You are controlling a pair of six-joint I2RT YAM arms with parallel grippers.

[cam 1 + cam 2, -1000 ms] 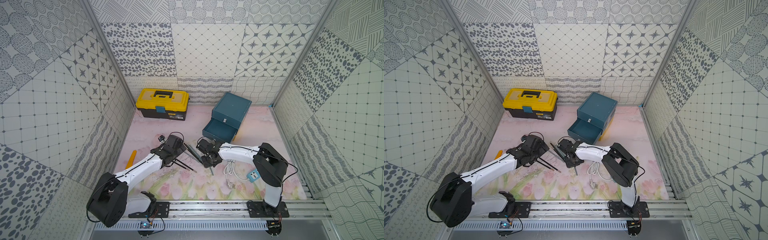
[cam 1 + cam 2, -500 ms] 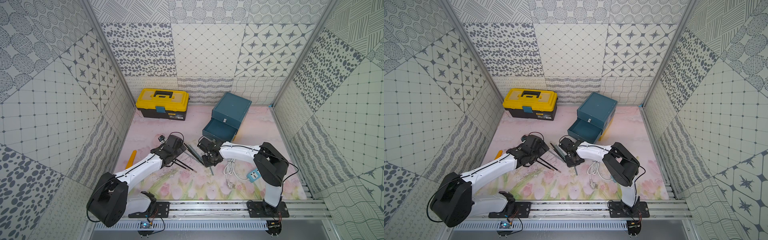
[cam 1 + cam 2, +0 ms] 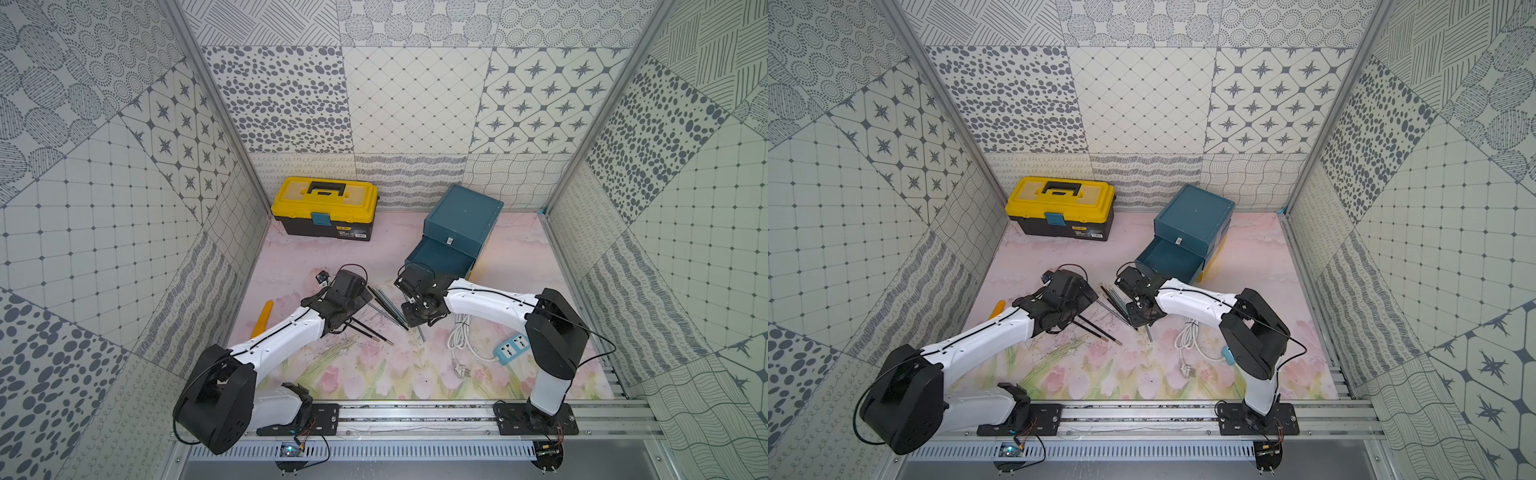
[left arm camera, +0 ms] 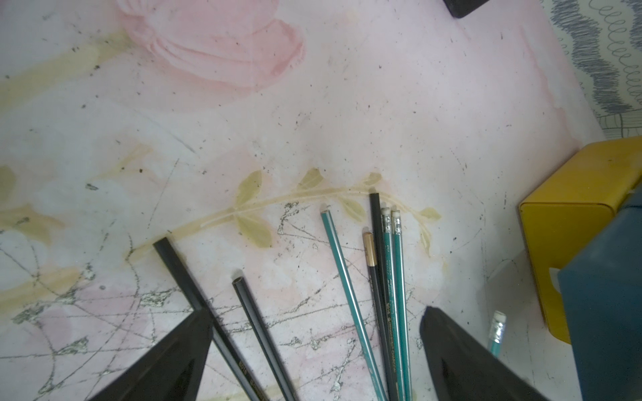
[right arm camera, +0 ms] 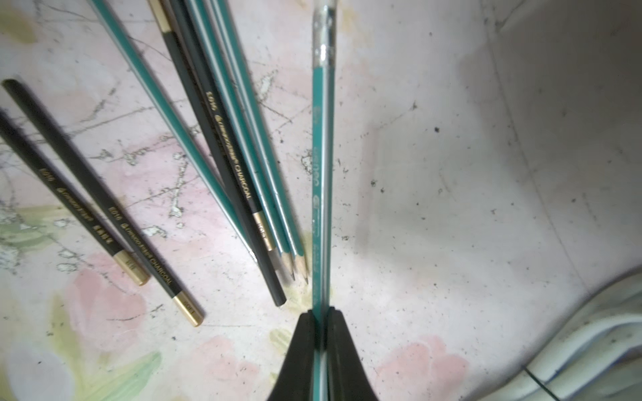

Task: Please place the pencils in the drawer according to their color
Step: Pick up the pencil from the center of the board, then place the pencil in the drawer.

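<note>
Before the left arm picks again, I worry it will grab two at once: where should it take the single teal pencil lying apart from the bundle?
Take the single teal pencil near its white-tipped end, straight down from above, the open left gripper with fingers either side of the shaft. It lies flat and fans clear of the bundle there; toward the points they converge.

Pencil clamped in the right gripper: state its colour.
The pencil is teal-green with a pale lengthwise stripe, shown best in the right wrist view.
</note>
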